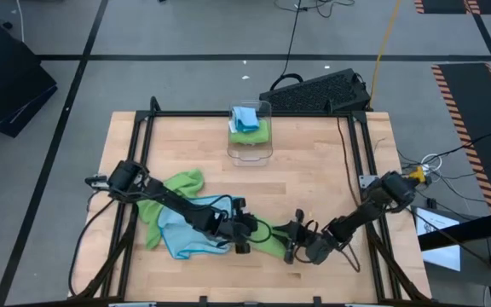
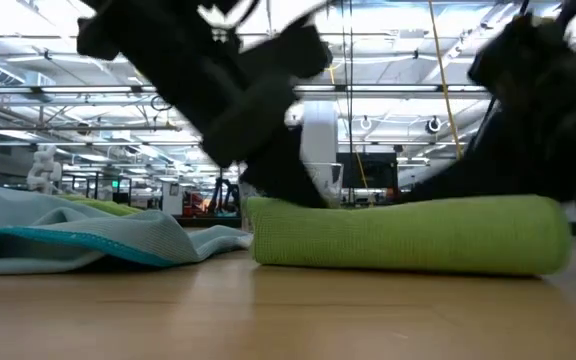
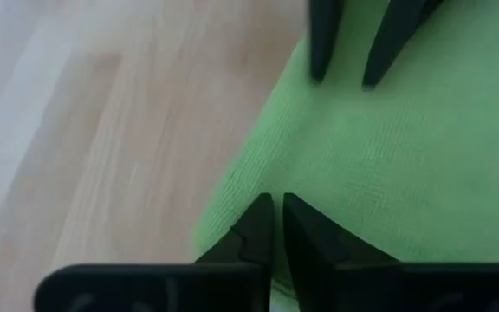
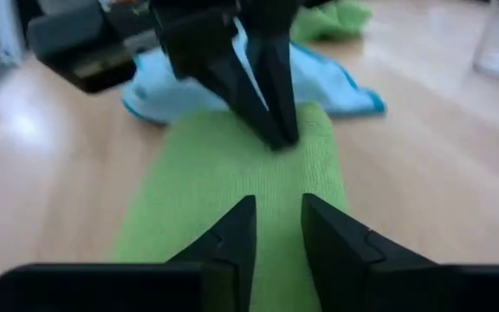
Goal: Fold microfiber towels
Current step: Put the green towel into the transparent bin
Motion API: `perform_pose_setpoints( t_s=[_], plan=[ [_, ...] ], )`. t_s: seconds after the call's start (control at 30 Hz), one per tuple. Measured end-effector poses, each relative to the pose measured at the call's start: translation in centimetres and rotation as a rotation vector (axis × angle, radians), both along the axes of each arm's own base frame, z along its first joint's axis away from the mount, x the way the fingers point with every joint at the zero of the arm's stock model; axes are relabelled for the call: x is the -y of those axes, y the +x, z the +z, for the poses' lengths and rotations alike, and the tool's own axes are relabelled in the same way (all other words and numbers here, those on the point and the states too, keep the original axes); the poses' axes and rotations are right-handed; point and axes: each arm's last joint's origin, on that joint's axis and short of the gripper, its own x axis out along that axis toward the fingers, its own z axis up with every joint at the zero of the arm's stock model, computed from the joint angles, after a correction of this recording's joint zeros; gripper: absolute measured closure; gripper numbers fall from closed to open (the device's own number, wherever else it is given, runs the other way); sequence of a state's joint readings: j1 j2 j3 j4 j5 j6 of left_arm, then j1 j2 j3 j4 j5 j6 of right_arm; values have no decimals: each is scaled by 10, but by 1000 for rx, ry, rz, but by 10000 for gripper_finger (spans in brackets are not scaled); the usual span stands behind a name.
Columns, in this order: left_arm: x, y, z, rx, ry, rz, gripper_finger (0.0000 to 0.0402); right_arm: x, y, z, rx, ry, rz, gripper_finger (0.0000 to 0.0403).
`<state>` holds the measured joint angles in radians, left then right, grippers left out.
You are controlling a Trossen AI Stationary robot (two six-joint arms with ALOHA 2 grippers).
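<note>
Over the front-middle of the table, left claw point(image 1: 247, 232) pinched on green towel point(image 1: 267, 232), right claw point(image 1: 290, 245) narrowly parted above it

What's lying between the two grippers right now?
A folded green towel spans the stretch between the left gripper and the right gripper; both press down on it. The right wrist view shows this best.
</note>
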<state>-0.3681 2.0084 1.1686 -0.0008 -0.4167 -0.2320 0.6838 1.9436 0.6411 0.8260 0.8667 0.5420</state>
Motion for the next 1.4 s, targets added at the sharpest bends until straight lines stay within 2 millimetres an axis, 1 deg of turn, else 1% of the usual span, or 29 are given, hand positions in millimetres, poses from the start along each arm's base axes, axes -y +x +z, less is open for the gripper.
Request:
perform_pose_setpoints(
  t_s=[0.1, 0.17, 0.23, 0.37, 0.43, 0.57, 0.73, 0.87, 0.97, 1.03, 1.1, 1.2, 1.3, 1.4],
  plan=[
    [-5, 2, -7, -15, -12, 31, 378, 3, 0, -15, -27, 29, -31, 331],
    [-6, 2, -14, -40, -20, 45, 383, 4, 0, -21, -27, 46, -44, 336],
    [-8, 4, -20, -45, -29, 60, 386, 4, 0, -22, -29, 51, -50, 338],
    [-9, 4, -21, -50, -36, 59, 383, 4, 0, -20, -30, 44, -45, 339],
    [-7, 3, -16, -46, -33, 44, 379, 3, 0, -18, -25, 34, -33, 339],
    [-3, 0, 2, -8, -26, 10, 372, 2, 2, -10, -4, 24, -13, 339],
    [5, -6, 27, 58, -9, -24, 369, 1, 3, 10, 38, 12, 8, 339],
    [18, -10, 40, 112, -10, -68, 368, -1, 2, 29, 62, -13, 35, 339],
    [30, -14, 42, 134, -8, -99, 362, -3, -3, 38, 45, -39, 69, 339],
    [38, -18, 41, 119, 6, -101, 347, -2, -4, 42, 19, -41, 105, 339],
    [45, -21, 43, 104, 18, -100, 322, -3, -8, 44, -15, -47, 131, 339],
    [56, -24, 51, 92, 48, -107, 274, -2, -10, 46, -48, -47, 151, 339],
    [69, -25, 62, 103, 84, -144, 223, 0, -10, 45, -54, -54, 145, 339],
    [79, -23, 59, 96, 150, -174, 183, 5, -5, 44, -55, -43, 117, 339]
  ],
)
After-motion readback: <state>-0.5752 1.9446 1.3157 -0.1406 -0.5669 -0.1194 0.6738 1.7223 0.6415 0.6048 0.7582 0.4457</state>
